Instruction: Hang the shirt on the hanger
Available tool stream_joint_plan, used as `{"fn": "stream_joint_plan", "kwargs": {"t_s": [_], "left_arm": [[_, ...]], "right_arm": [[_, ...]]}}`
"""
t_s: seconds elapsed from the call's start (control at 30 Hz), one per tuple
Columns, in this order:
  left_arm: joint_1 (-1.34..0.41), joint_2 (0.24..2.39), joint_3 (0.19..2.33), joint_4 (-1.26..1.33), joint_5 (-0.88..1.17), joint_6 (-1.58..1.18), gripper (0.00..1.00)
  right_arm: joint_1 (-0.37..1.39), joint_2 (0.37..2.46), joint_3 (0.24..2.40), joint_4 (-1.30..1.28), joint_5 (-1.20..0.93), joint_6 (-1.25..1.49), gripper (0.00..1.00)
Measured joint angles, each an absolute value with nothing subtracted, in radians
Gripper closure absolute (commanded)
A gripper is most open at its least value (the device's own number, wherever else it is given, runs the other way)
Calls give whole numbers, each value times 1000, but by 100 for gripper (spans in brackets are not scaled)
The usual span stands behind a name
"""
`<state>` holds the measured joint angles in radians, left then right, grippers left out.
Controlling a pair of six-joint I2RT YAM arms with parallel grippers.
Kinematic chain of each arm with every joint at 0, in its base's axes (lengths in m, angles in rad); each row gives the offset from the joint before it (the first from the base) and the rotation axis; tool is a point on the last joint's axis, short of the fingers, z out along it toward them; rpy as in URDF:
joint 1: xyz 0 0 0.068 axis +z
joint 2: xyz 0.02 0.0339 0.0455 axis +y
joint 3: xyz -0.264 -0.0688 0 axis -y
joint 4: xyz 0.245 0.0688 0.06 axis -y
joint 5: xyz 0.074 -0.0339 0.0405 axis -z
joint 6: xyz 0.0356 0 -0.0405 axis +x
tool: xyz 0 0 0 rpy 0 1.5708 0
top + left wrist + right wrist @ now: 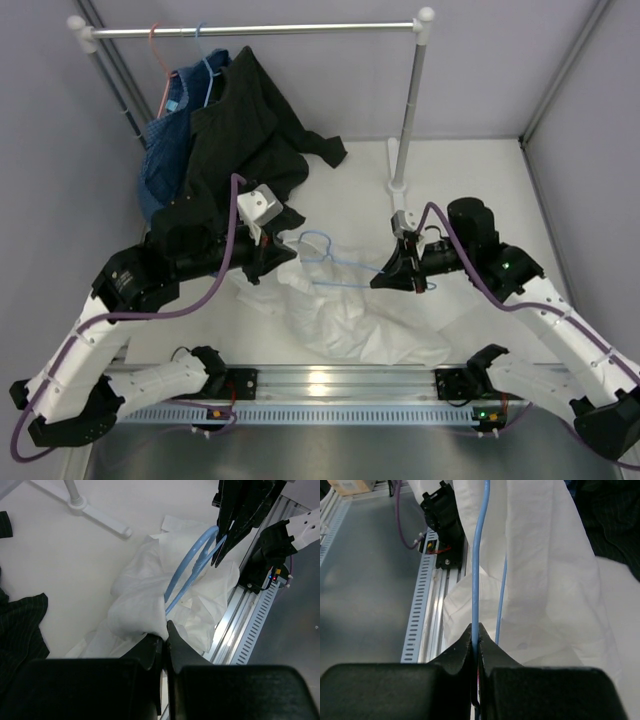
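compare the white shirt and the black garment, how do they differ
The white shirt hangs crumpled from the left gripper near the table's front edge; the black garment hangs at the back left below the rail. The white shirt is plain; the black garment is dark with faint pinstripes. The hanger crosses the white shirt, not the black garment. Both are wrinkled fabric.

The hanger (340, 263) is held up at the shirt (360, 325) above the table's (480, 180) near middle, rack (410, 110) behind.
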<state>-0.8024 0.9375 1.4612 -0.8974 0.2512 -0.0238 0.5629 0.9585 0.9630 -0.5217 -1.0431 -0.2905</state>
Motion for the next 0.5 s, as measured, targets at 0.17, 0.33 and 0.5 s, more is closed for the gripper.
{"fn": "stream_joint_plan", "kwargs": {"t_s": [0.17, 0.33, 0.5], "left_arm": [[-802, 949, 1461, -890, 327, -32, 100], [-802, 985, 1452, -880, 395, -33, 100], [-802, 979, 1437, -862, 383, -39, 100]], "right_arm": [[563, 893, 856, -320, -1002, -147, 100], [563, 879, 795, -131, -945, 10, 100], [563, 820, 718, 26, -904, 134, 100]]}}
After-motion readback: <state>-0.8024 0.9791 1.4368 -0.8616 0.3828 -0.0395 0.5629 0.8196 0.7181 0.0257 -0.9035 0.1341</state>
